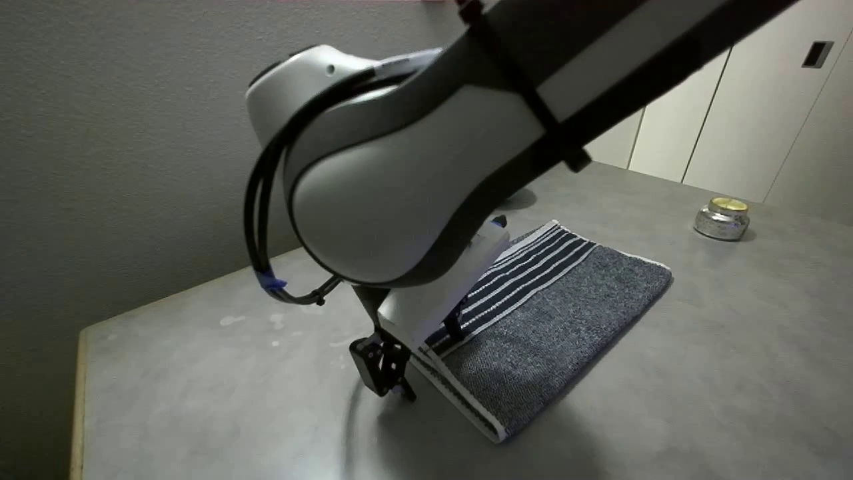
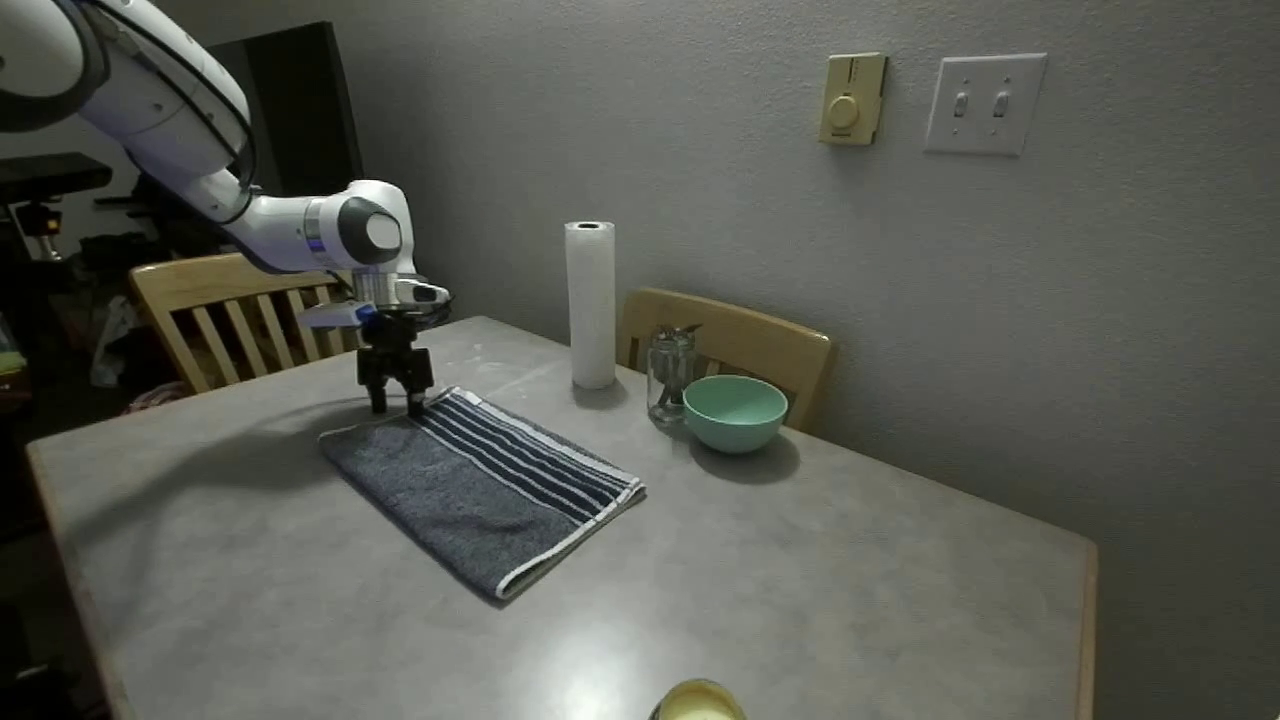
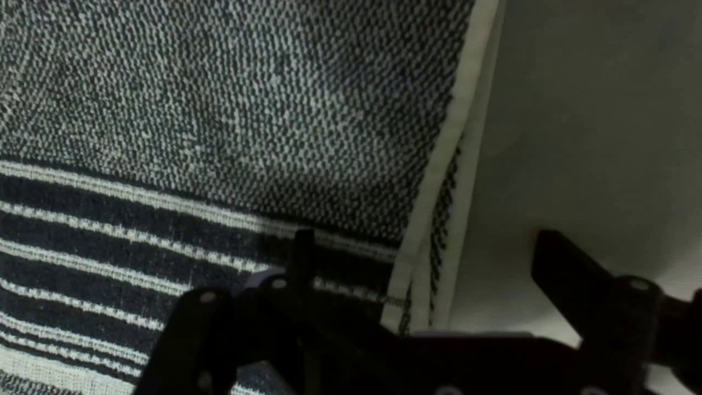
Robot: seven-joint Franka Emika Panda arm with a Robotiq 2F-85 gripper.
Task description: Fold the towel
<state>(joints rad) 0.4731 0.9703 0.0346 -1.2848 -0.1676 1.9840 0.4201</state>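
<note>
The dark grey towel lies flat and folded in layers on the table in both exterior views (image 1: 553, 333) (image 2: 450, 480). Its band of white stripes runs along the side nearer the wall. In the wrist view the towel (image 3: 263, 109) fills the left, and its white-hemmed layered edges run down the middle. My gripper (image 2: 397, 408) is open, pointing down at the towel's short edge. It also shows in the wrist view (image 3: 425, 236), one finger over the striped band and the other over bare table, with the hems between them. The arm hides part of the towel in an exterior view (image 1: 432, 363).
A tall white paper-towel roll (image 2: 590, 310), a glass jar with utensils (image 2: 668, 380) and a mint bowl (image 2: 735, 415) stand along the wall side of the table. A candle jar (image 1: 722, 220) stands beyond the towel. Wooden chairs (image 2: 240, 310) stand at the table's edges.
</note>
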